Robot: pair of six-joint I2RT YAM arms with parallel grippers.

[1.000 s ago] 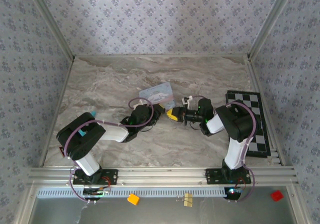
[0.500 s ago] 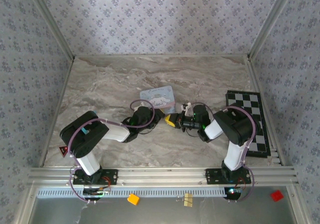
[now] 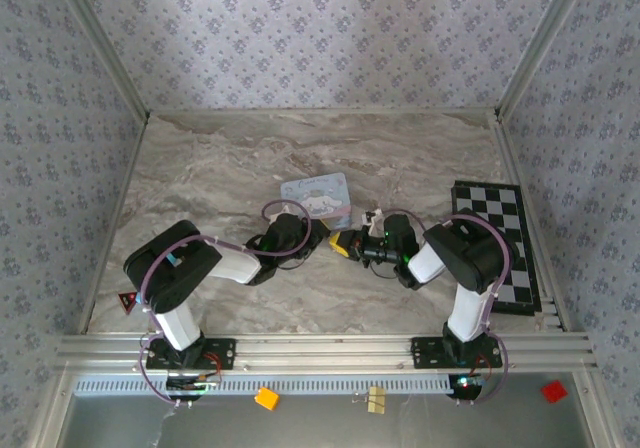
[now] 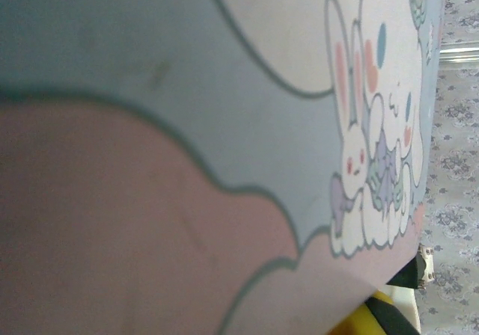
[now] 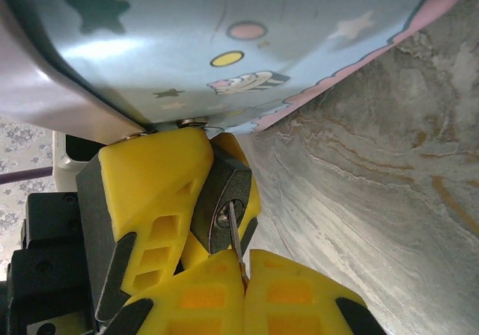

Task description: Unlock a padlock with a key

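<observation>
Right hand [image 5: 243,274] pinches the key [image 5: 235,236], tip at the keyhole of the padlock [image 5: 223,217] (twelve o'clock from it). Left hand [image 5: 217,179] clamps the padlock; turning remains.

The tin [image 3: 315,198] is light blue, with a white cartoon rabbit, dark stars, pink and yellow dots and a scalloped pink band. The padlock [image 5: 223,204] is dark grey; the key [image 5: 235,234] shows a thin silver blade. The left claw [image 5: 224,179] and right claw [image 5: 243,274] are yellow and black. The bench [image 3: 200,168] is grey-beige, marble-veined. The checkerboard [image 3: 497,243] is black and white. The wallpaper [image 3: 320,38] is lilac-grey and floral.
</observation>
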